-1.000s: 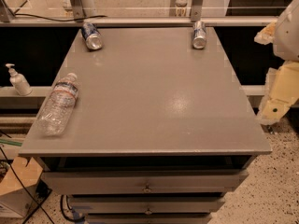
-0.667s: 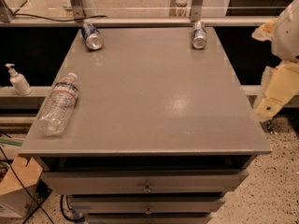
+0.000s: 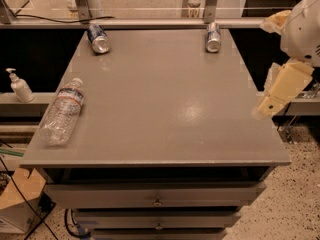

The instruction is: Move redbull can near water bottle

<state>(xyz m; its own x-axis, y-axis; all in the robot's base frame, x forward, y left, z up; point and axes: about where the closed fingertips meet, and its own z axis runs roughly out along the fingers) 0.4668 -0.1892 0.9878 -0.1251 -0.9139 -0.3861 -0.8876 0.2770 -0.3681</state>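
Observation:
The redbull can (image 3: 213,37), slim and silver-blue, lies on its side at the back right of the grey table (image 3: 165,109), shiny end toward me. The water bottle (image 3: 62,111), clear with a white cap and blue-white label, lies on its side at the table's left edge. My gripper (image 3: 279,91), cream-coloured, hangs off the table's right edge, well in front of and to the right of the redbull can. It holds nothing that I can see.
A fatter dark-blue can (image 3: 98,38) lies at the back left. A white pump bottle (image 3: 19,86) stands on a ledge left of the table. A metal rail (image 3: 165,22) runs behind the table. Drawers (image 3: 157,196) sit below and a cardboard box (image 3: 20,201) at lower left.
My gripper has drifted slightly left, toward the table's right edge. The cans and the bottle have not moved.

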